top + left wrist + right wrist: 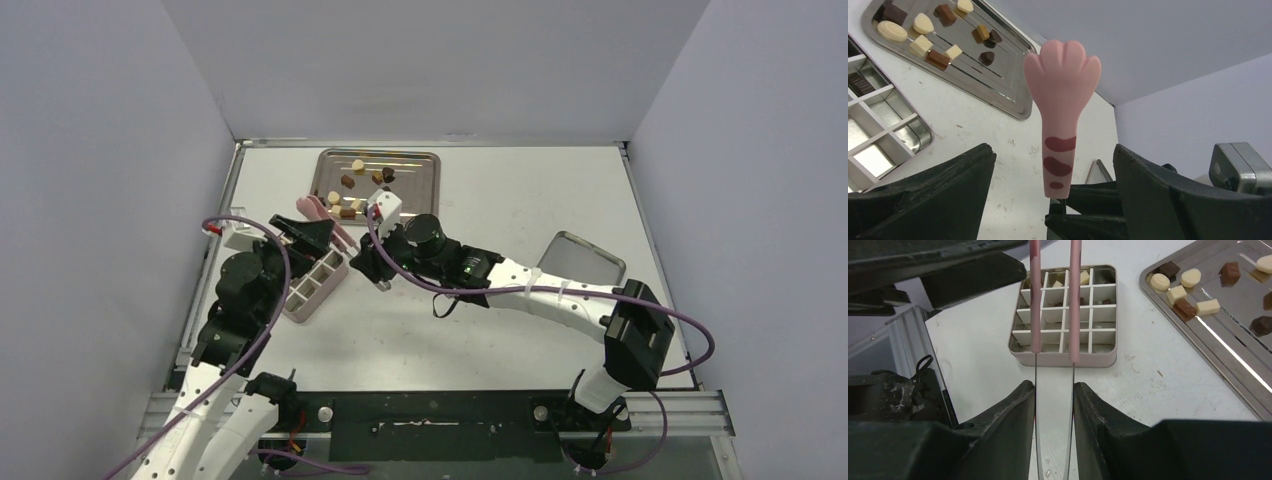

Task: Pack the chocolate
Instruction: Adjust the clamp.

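Right tool (1054,390) clamped on pink tongs (1075,300); left tool (1052,147) spread, gripping nothing. Chocolate (1178,292) mostly on far steel tray (1228,365), a few in divided tin (1063,359). Likely light, slick and easily marred, so pinch flat sides gently.

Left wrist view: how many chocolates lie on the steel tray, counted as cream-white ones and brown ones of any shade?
Cream-white chocolates: 5
Brown chocolates, any shade: 6
Total on the tray: 11

Tongs (1075,300) tips cut off — boxed chocolate (1085,277) half-hidden.
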`<state>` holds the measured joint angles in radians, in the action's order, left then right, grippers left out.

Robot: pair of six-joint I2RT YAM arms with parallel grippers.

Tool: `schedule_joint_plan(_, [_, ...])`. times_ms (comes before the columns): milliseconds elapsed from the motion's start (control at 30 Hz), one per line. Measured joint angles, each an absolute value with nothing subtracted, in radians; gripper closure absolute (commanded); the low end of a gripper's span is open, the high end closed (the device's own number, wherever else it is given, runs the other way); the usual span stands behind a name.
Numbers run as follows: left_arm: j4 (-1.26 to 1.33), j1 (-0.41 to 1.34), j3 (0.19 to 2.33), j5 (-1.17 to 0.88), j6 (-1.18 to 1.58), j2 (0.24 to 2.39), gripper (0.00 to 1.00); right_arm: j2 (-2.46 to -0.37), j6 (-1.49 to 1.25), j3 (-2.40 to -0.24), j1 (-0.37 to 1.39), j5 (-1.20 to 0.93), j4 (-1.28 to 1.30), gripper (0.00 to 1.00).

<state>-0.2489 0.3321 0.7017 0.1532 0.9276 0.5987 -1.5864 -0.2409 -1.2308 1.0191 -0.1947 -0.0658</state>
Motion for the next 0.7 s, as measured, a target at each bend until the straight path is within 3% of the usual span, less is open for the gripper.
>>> schedule_joint_plan(333, [-0.148, 0.332, 0.626, 0.151, 1.062, 0.612, 0.27, -1.586, -0.219, -1.230, 1.084, -0.130, -0.105, 0.67])
schedule_joint_plan(700, [-0.038, 0.327, 0.579, 0.072, 1.192, 0.628, 0.69, -1.585, -0.164, -1.219, 1.121, -0.037, -0.125, 0.64])
